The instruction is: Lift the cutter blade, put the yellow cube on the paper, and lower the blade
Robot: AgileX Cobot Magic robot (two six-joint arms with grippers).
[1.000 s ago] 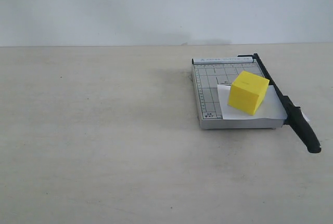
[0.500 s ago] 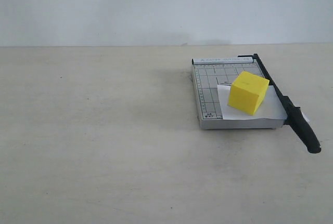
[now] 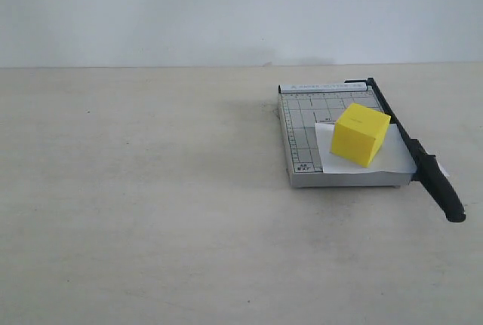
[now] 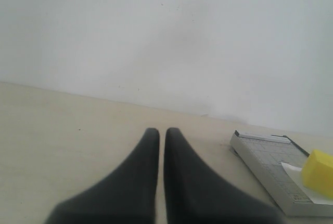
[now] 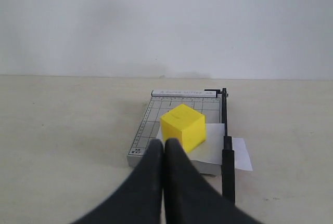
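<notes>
- A pale table [image 3: 151, 212] stands before a plain white wall [image 3: 226, 8].
- A small grey gridded base [image 3: 302, 125] sits on the table, toward 3 o'clock from the middle of the scene.
- A white paper [image 3: 396, 160] lies flat on the base and covers the corner at about 5 o'clock. A sliver of it pokes out past the base's 3 o'clock edge.
- A yellow cube [image 3: 361, 134] rests on the paper, turned slightly askew to the grid. It sits toward the paper's 11 o'clock corner, just beside the blade.
- The black blade [image 3: 423, 167] lies down along the base's 3 o'clock edge, across the paper. It is hinged at the 1 o'clock corner, and its thick handle runs out past the base toward 5 o'clock.
- The left claw [image 4: 162, 133] is closed, with only a hairline gap between its dark fingers, and it grips nothing.
- The right claw [image 5: 164, 145] is pressed fully closed and is also empty. It points toward the cube.
</notes>
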